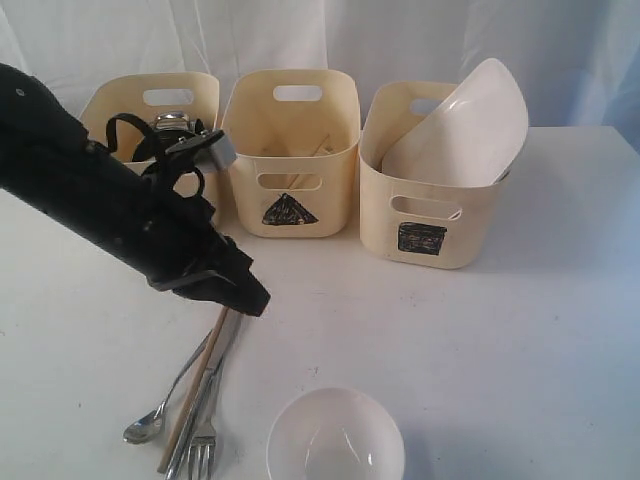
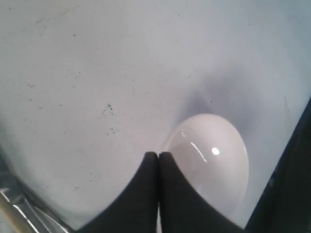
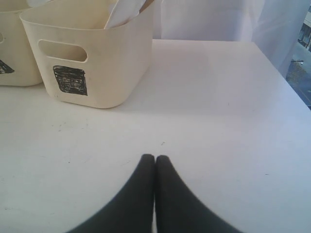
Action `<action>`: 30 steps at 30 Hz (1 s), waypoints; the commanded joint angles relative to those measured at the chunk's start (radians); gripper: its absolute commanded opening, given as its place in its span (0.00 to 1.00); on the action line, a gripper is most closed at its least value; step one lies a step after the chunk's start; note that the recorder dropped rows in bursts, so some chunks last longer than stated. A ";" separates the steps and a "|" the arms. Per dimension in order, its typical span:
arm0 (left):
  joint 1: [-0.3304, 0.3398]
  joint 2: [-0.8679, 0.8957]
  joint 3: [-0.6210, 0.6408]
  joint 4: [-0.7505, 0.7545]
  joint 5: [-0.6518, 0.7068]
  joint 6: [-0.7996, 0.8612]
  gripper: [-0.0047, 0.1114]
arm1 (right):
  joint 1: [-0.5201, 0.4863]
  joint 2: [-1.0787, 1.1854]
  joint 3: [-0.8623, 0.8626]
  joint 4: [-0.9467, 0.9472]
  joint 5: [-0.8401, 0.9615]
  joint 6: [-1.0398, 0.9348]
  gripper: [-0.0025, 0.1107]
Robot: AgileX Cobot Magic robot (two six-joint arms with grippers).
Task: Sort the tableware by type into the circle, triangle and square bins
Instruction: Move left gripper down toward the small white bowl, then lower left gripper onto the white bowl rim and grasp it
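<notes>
White table (image 1: 520, 330) against a pale curtain (image 1: 420, 40), tableware part in tubs, part loose.
Exterior view: of three cream plastic tubs, the triangle-marked tub (image 1: 250, 140) stands in the middle, the square-marked tub (image 1: 450, 245) holds a tilted white square plate (image 1: 470, 125), and the left tub (image 1: 100, 105) holds a steel mug (image 1: 172, 123); a steel spoon (image 1: 145, 428), wooden chopstick (image 1: 190, 400), steel fork (image 1: 204, 445) and round white bowl (image 1: 335, 440) lie in front. Left wrist view: the left gripper (image 2: 158, 155) has its jaws pressed together, empty, near the bowl. Right wrist view: the right gripper (image 3: 155, 158) has its jaws meeting, empty, over the table.
</notes>
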 commanded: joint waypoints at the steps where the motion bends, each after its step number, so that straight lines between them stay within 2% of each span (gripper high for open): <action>1: -0.039 -0.012 0.005 -0.008 0.012 -0.031 0.04 | -0.004 -0.004 0.007 0.002 -0.006 0.000 0.02; 5: -0.044 0.006 0.005 0.010 0.021 -0.032 0.07 | -0.004 -0.004 0.007 0.002 -0.006 0.000 0.02; 7: -0.044 0.026 0.005 0.013 0.027 -0.033 0.14 | -0.004 -0.004 0.007 0.002 -0.006 0.000 0.02; 12: -0.044 0.090 0.005 0.013 0.068 -0.080 0.41 | -0.004 -0.004 0.007 0.002 -0.006 0.000 0.02; 14: -0.044 0.117 0.005 0.013 0.078 -0.082 0.45 | -0.004 -0.004 0.007 0.002 -0.006 0.000 0.02; 22: -0.062 0.179 0.005 0.002 0.113 -0.088 0.46 | -0.004 -0.004 0.007 0.002 -0.006 0.000 0.02; 30: -0.159 0.205 0.005 0.006 0.038 -0.090 0.46 | -0.004 -0.004 0.007 0.002 -0.006 0.000 0.02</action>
